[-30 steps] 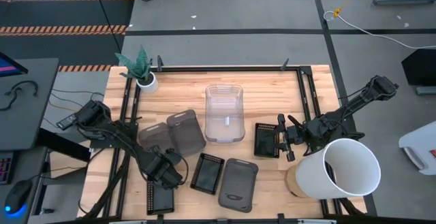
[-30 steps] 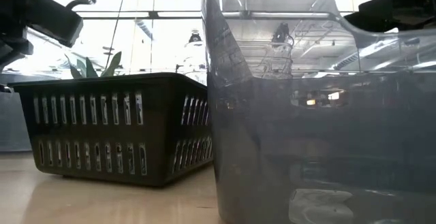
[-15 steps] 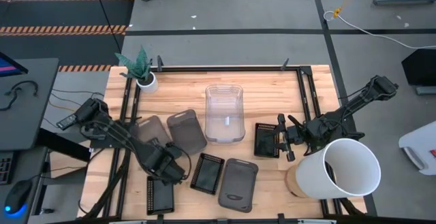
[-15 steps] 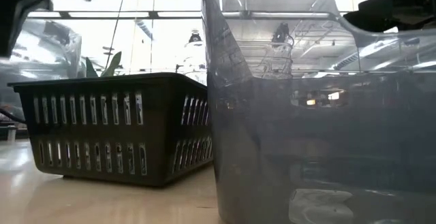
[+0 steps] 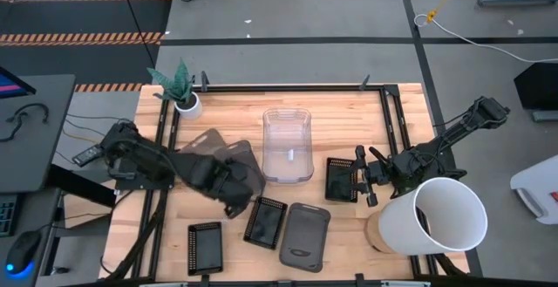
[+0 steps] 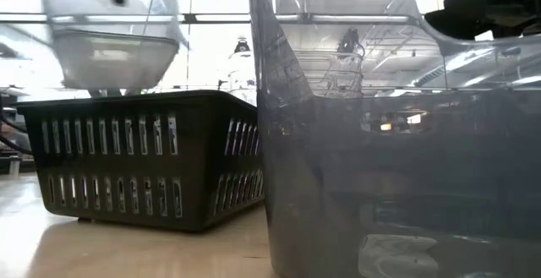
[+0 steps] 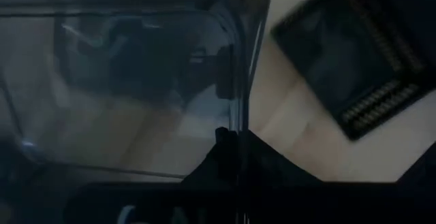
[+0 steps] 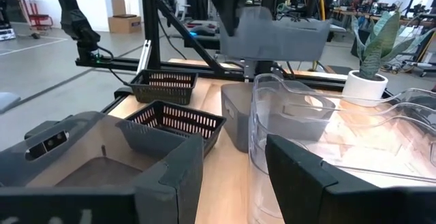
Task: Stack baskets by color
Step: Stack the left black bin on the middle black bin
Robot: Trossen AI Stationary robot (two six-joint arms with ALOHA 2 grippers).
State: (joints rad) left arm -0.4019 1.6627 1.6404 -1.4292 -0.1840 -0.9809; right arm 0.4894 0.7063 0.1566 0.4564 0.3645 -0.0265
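My left gripper (image 5: 228, 189) is shut on a smoky grey basket (image 5: 207, 145), which hangs in the air at the table's left, above the black mesh basket (image 6: 135, 160) in the low view. A second grey basket (image 5: 247, 172) lies on the table just beside and partly under the held one. A third grey basket (image 5: 305, 235) lies near the front edge, and a clear basket (image 5: 288, 145) stands in the middle. Two black mesh baskets (image 5: 205, 249) (image 5: 266, 222) lie at the front. My right gripper (image 5: 356, 180) stands open by the right end of a third black basket (image 5: 341, 180). My left gripper pinches the grey basket's wall at its rim (image 7: 237, 118), at the basket's near end by a rounded corner, between the two shut fingers. The fingers come from above, pointing steeply down. The basket (image 6: 110, 46) is lifted clear of the table and hangs tilted.
A large white bucket (image 5: 440, 217) stands upright at the front right, close behind my right arm. A small white plant pot (image 5: 186, 104) stands at the far left corner. Black frame rails (image 5: 166, 147) run along the table's left, right and far sides.
My left gripper has risen and gone toward the table's far and right side, taking the grey basket with it. The basket lay flat on the table at the left; it now hangs tilted in the air over the second grey basket. My right arm has kept still.
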